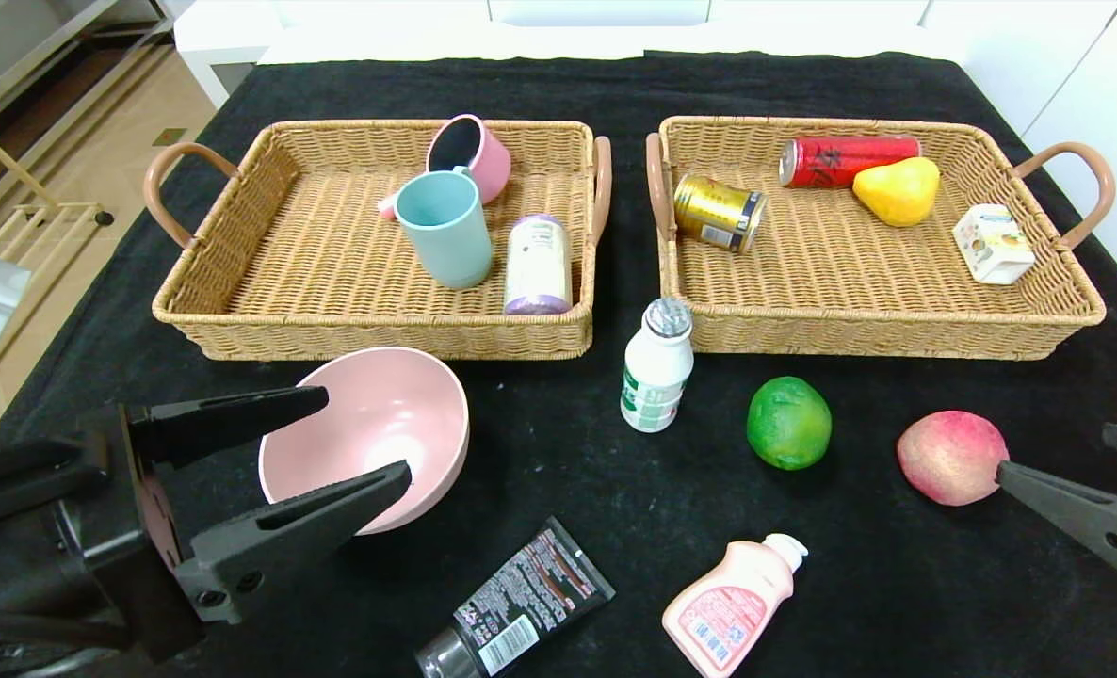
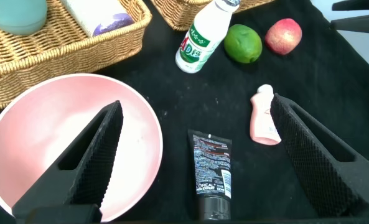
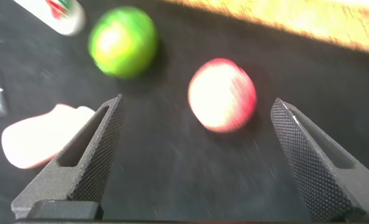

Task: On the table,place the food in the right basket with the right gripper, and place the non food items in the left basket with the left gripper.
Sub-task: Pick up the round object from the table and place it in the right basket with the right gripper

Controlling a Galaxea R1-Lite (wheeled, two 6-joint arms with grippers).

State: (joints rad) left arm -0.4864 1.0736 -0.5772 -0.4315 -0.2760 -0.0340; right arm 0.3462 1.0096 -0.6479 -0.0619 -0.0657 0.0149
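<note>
Jaws stood spread on both grippers. The left gripper [image 1: 361, 443] hovered at the pink bowl [image 1: 384, 424], one finger over its near rim and one at its left rim, near the left basket [image 1: 238, 311]. The right gripper [image 1: 1053, 457] hung beside the peach [image 1: 949, 457], one fingertip at its right side. Between them on the table [image 1: 558, 490] sat the lime [image 1: 788, 422], white bottle [image 1: 657, 367], pink bottle [image 1: 733, 607] and black tube [image 1: 516, 603], all on the near side of the right basket [image 1: 898, 330].

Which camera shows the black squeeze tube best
The left wrist view: the whole black squeeze tube lies between the open left pincer fingers, label readable. The head view cuts its cap at the frame edge. The right wrist view shows only a sliver.
</note>
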